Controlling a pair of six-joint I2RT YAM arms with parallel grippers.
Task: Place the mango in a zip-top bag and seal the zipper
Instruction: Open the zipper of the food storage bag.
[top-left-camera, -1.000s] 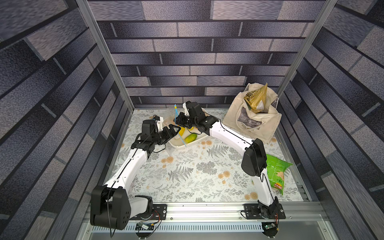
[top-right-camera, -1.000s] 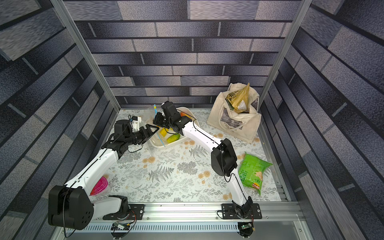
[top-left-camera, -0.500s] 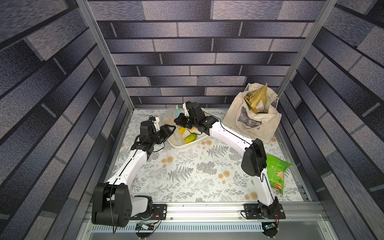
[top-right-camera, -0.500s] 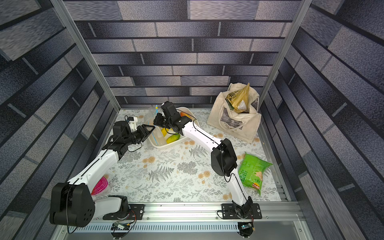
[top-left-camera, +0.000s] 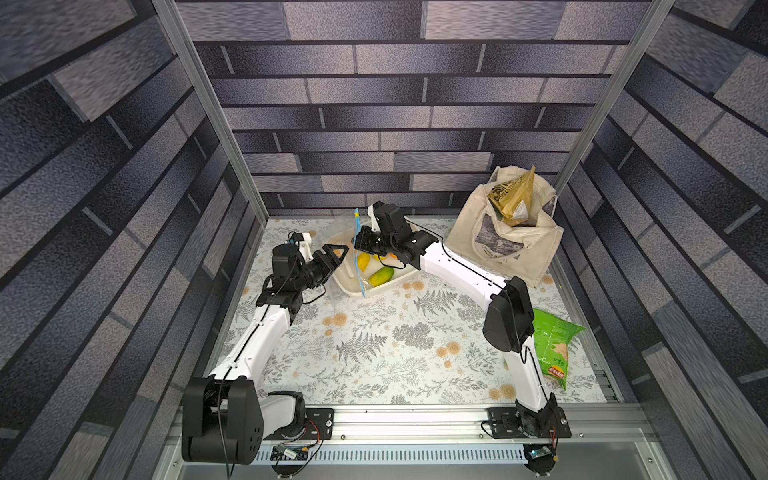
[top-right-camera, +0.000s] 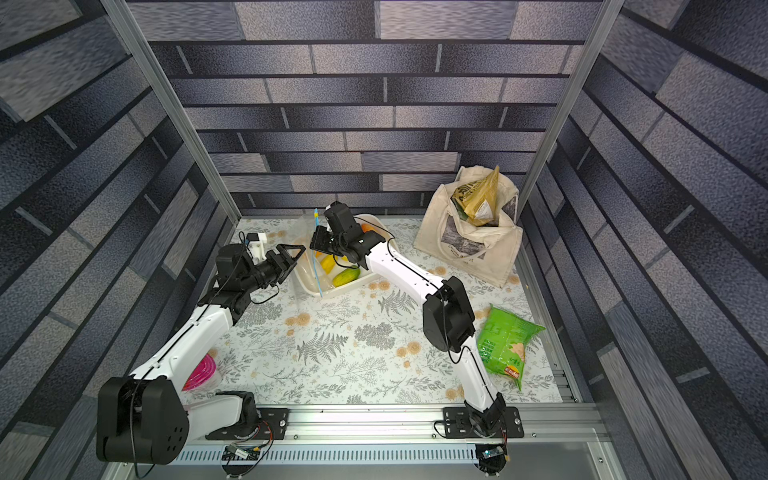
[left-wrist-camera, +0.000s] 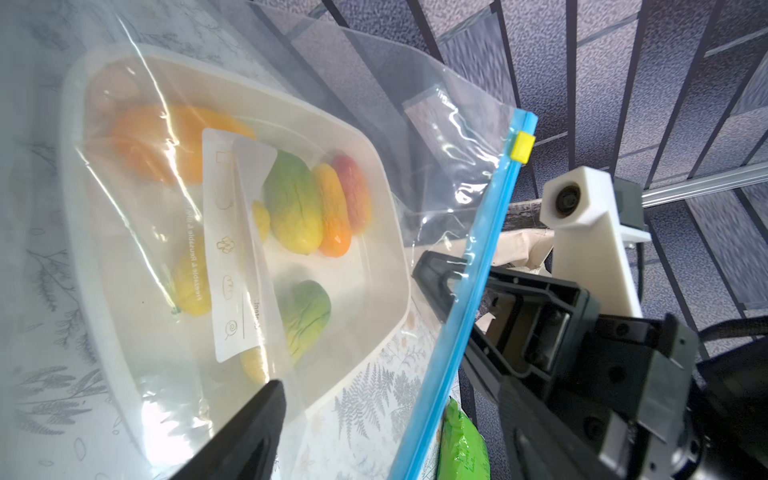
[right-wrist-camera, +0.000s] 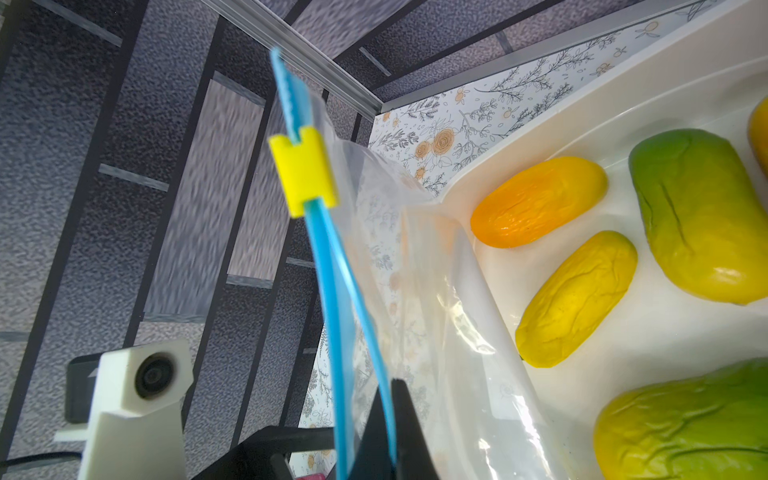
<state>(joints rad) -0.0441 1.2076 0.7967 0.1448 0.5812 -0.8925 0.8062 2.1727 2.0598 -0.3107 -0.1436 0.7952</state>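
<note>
The left gripper (top-left-camera: 338, 254) has its jaws spread wide, just beside the zip-top bag (left-wrist-camera: 436, 124). The right gripper (top-left-camera: 358, 245) pinches the zipper (left-wrist-camera: 464, 291) and holds the bag upright at the edge of the white tray (right-wrist-camera: 685, 95), where the mangoes (right-wrist-camera: 577, 299) lie.

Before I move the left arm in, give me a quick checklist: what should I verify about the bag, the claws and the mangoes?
1. Right claw gripping the bag by its blue zipper strip: ok, shut on it.
2. Left claw free: ok, open near the bag, clamping nothing.
3. Yellow slider parked at the strip's upper end: ok.
4. Mouth open wide enough: cannot tell; the strip's two halves part only slightly below the slider.
5. Mango inside the bag: not ok; the mangoes lie in the white tray.
</note>
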